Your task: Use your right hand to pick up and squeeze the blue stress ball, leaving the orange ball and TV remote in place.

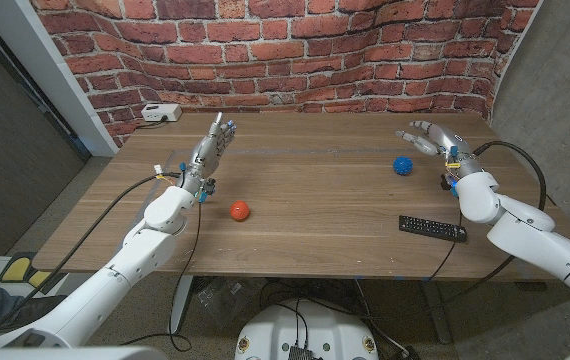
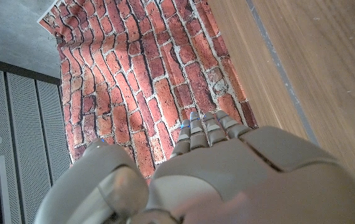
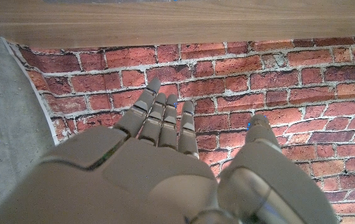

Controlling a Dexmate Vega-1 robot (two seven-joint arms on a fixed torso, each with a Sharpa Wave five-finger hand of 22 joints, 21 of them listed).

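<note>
Blue stress ball, small, round, spiky-looking, near right hand

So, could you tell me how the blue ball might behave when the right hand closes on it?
The blue ball is round and sits free on the table, so a nudge probably rolls it. Its bumpy surface likely aids grip, and it probably squashes.

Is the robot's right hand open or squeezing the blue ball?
Open. The right robot hand has its fingers spread and holds nothing; the small blue spiky stress ball lies apart from it on the wooden table.
</note>
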